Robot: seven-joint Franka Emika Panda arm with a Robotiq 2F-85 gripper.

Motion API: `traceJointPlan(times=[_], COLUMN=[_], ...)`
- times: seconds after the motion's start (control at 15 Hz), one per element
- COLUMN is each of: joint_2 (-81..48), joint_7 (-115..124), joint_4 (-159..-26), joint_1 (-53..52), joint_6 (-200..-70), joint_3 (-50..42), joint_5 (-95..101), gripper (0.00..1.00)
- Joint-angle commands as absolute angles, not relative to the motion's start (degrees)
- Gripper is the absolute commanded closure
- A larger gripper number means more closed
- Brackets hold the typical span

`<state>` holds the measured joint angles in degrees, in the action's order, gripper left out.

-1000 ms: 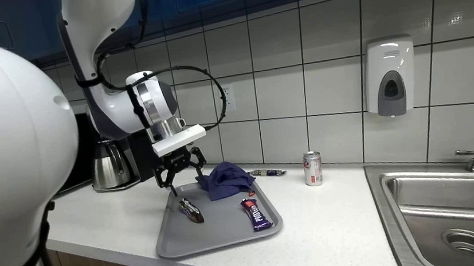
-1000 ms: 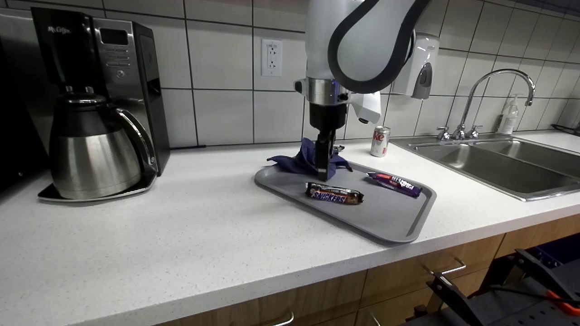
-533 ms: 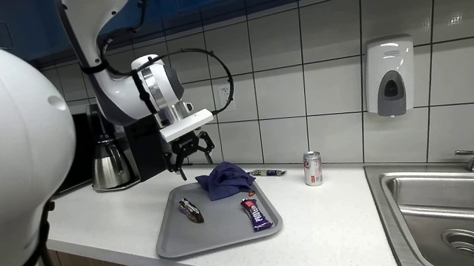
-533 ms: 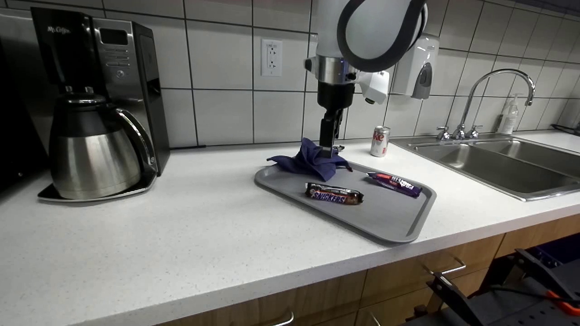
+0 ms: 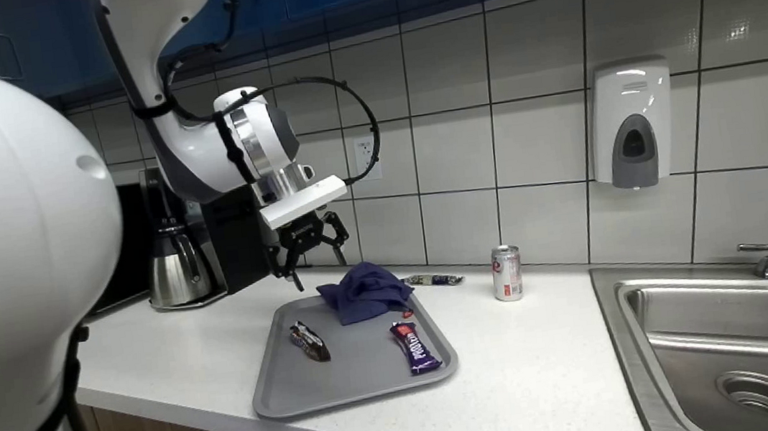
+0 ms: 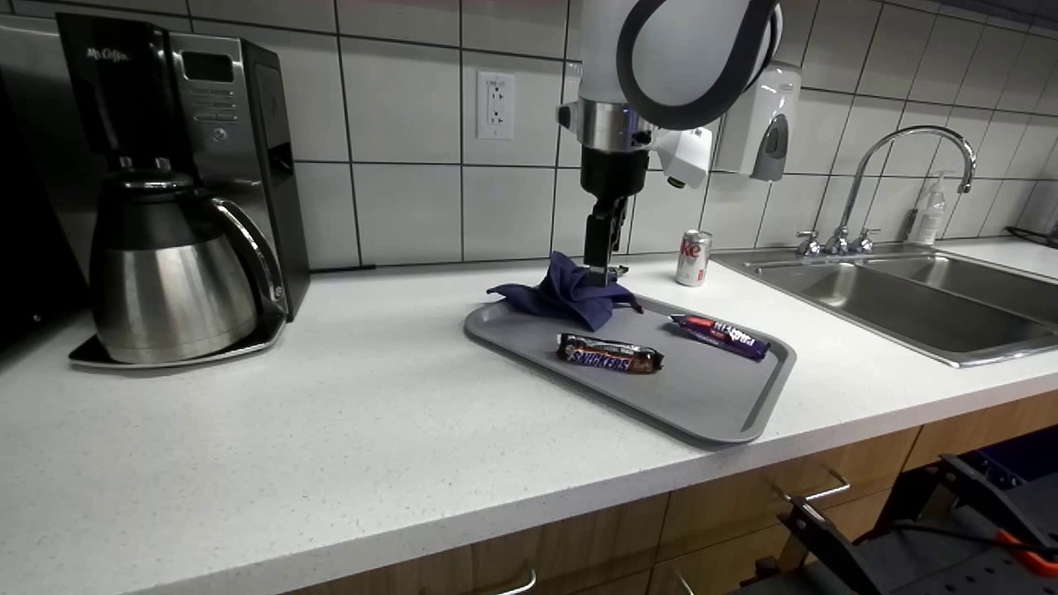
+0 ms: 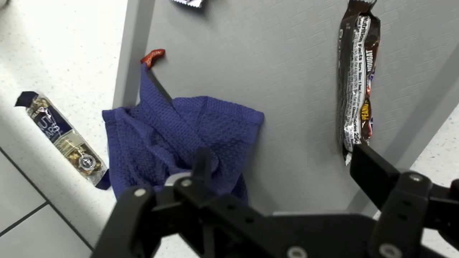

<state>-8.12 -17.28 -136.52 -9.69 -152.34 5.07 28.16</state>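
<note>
My gripper [image 5: 321,275] is open and empty above the back part of a grey tray [image 5: 346,390]. In the wrist view the fingers [image 7: 281,154] stand wide apart, one over a crumpled purple-blue cloth [image 7: 222,118], the other near the end of a brown Snickers bar [image 7: 355,79]. The cloth [image 6: 570,297] lies over the tray's back edge, with a small red wrapper end [image 7: 153,56] poking out beside it. The Snickers bar [image 6: 610,354] and a purple protein bar [image 6: 721,336] lie on the tray. The gripper appears to touch none of them.
A nut bar [image 7: 64,139] lies on the counter behind the tray, by the wall. A soda can [image 5: 507,273] stands right of it. A steel sink [image 5: 746,348] is at the right. A coffee maker with carafe [image 6: 173,264] stands left of the tray.
My gripper has risen from low over the tray beside the cloth and shifted slightly toward the wall. It has hardly moved in the last half second. Cloth and bars have not moved.
</note>
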Motion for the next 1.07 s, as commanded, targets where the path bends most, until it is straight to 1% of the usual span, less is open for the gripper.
traceJointPlan(times=[0.0, 0.47, 1.0], joint_2=[-8.08, -8.08, -12.36], joint_7=[-17.33, -17.33, -19.48], joint_4=[-136.47, -136.47, -132.74], joint_1=[-9.12, -9.12, -6.64], joint_6=[-152.2, -152.2, -153.21], joint_3=[5.64, 5.64, 4.52], joint_5=[28.16, 28.16, 25.63], gripper=[0.0, 0.0, 0.0])
